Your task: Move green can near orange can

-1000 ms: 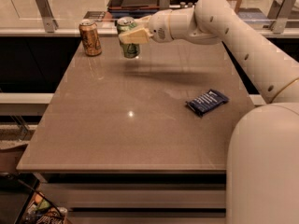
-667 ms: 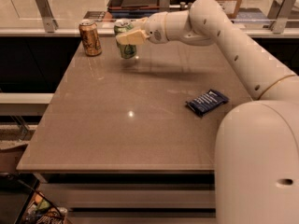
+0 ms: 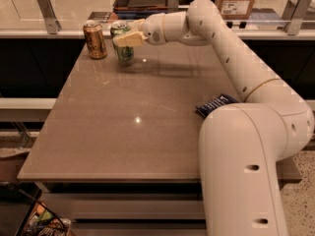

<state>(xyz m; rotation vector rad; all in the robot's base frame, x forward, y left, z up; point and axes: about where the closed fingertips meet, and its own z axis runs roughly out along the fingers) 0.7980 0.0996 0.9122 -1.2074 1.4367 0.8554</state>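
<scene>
The green can (image 3: 123, 47) stands upright at the far left of the brown table (image 3: 138, 127), close to the right of the orange can (image 3: 94, 40), with a small gap between them. My gripper (image 3: 125, 37) reaches in from the right and is shut on the green can, one pale finger (image 3: 129, 39) across its front and the other behind its silver top. The orange can stands free near the table's far left corner.
A dark blue packet (image 3: 216, 104) lies on the right side of the table, partly behind my arm (image 3: 236, 63). A counter with metal posts (image 3: 45, 6) and a cardboard box (image 3: 236, 4) runs behind the table's far edge.
My gripper has carried the green can leftward, closer to the orange can. The orange can has not moved.
</scene>
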